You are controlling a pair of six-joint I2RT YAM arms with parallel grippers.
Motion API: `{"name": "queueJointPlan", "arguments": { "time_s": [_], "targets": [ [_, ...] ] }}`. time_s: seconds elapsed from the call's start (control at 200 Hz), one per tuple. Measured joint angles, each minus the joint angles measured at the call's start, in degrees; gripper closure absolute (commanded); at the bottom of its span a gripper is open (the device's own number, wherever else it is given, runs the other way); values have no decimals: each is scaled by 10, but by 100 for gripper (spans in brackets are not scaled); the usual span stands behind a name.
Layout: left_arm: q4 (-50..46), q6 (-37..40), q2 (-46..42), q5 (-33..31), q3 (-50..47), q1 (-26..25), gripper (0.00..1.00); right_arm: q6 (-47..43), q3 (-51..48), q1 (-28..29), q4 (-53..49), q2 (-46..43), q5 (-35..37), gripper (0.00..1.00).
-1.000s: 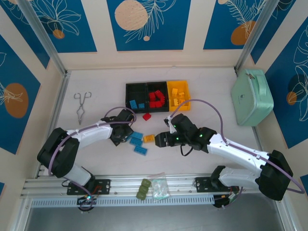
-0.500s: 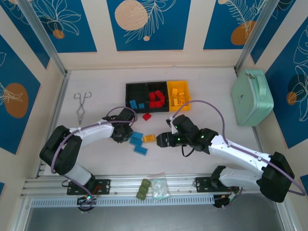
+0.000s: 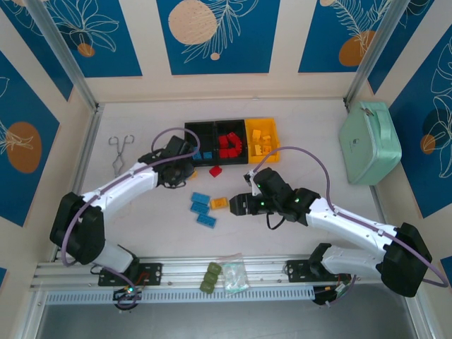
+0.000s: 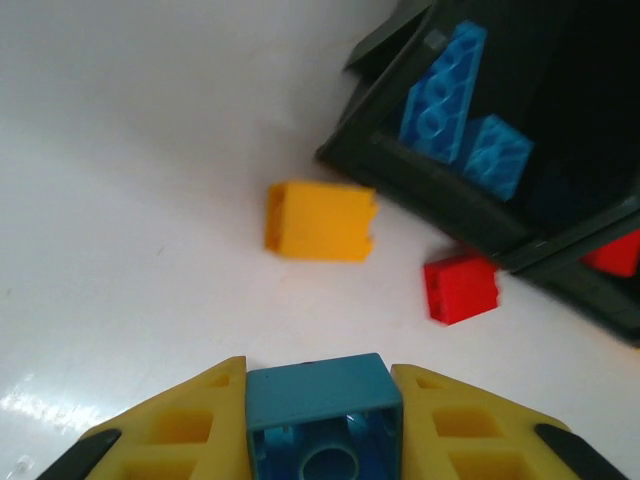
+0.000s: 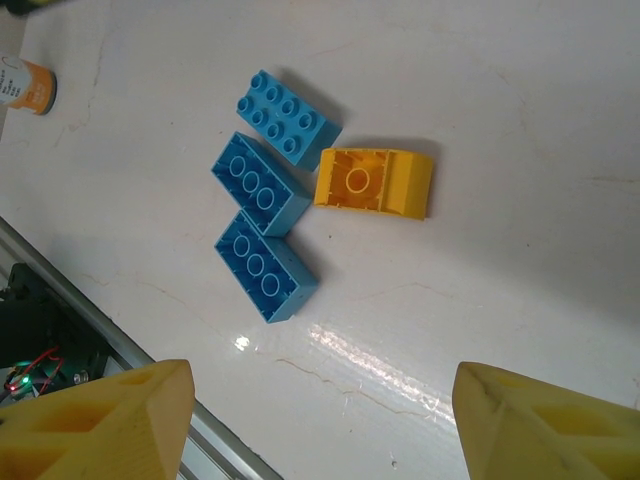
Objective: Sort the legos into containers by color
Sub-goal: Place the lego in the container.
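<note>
Arm L (image 3: 127,185) stretched to bins (image 3: 215,123) | fingers (image 4: 180,440) clamp blue brick (image 4: 322,405) | right fingers (image 5: 100,420) spread

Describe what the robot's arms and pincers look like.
The left arm and right arm are white tubes with black joint housings, each trailed by a lilac cable. The left pincer and right pincer have chunky yellow wedge-shaped fingers.

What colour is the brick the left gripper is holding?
Blue brick; clearest in the left wrist view.

Glossy plastic legos (image 5: 262,185) lie on a smooth, shiny white table (image 5: 520,90).
</note>
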Motion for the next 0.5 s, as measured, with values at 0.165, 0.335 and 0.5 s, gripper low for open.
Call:
{"name": "queueJointPlan", "arguments": {
  "time_s": [0.165,0.335,0.5],
  "targets": [
    [-12,43,76,0,110,15,73,0,0,0,8,3,0,31],
    [-21,72,168,2,219,17,73,0,0,0,18,3,3,31],
    [-36,85,241,11,287,24,73,-8,0,-5,27,2,18,31]
  ]
}}
